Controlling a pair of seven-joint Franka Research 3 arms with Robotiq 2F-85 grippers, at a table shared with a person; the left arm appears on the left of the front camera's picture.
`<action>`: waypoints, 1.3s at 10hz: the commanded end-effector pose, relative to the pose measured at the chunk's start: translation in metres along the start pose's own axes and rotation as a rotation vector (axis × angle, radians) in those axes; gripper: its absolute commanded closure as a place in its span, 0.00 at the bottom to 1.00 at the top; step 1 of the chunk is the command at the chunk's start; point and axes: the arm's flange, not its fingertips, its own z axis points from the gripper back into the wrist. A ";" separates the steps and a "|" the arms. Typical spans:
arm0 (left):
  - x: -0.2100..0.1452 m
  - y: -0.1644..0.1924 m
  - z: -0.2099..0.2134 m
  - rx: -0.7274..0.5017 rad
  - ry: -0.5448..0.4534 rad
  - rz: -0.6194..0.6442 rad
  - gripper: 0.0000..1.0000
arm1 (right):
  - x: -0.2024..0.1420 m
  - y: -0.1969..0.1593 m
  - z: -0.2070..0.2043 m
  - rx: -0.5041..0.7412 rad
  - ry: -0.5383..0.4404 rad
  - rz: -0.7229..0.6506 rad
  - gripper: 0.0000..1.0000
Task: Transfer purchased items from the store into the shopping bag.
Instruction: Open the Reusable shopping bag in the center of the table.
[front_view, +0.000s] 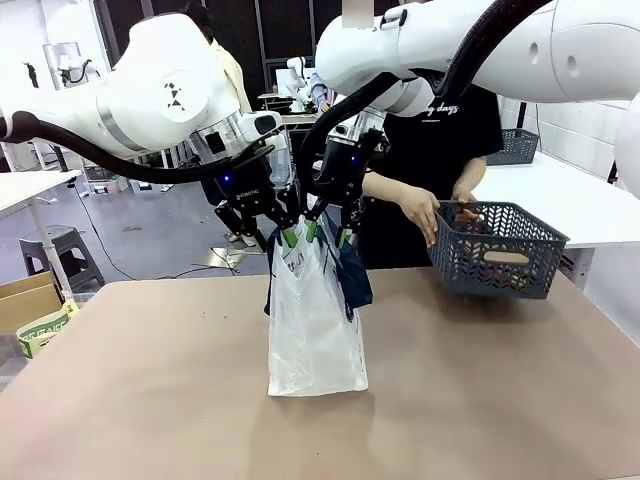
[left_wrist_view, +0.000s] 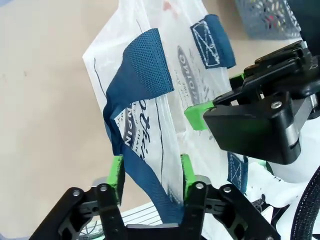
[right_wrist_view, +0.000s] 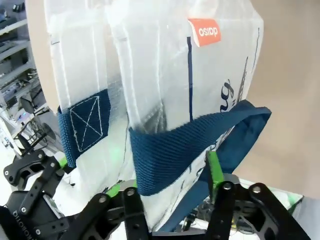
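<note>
The brown table (front_view: 150, 400) carries the translucent bag (front_view: 315, 340), standing upright at its middle. At the far edge a person's hand (front_view: 420, 212) holds a grey lattice basket (front_view: 495, 240), well apart from the bag. The left end effector (front_view: 290, 237) and right end effector (front_view: 328, 235) hang side by side at the bag's top. In its wrist view each has its fingers spread, straddling the bag's rim and a navy strap (left_wrist_view: 145, 65). The items (front_view: 505, 257) lie in the basket, one yellowish behind the lattice.
</note>
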 end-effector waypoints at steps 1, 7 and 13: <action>0.004 -0.009 0.000 0.035 0.030 0.027 1.00 | 0.007 0.006 0.005 -0.034 0.014 -0.033 1.00; -0.007 0.004 0.005 0.050 -0.010 0.061 1.00 | -0.012 0.000 -0.008 -0.116 0.013 -0.041 1.00; -0.024 0.030 -0.001 0.120 -0.036 0.067 1.00 | -0.062 -0.023 -0.009 -0.220 -0.117 0.118 1.00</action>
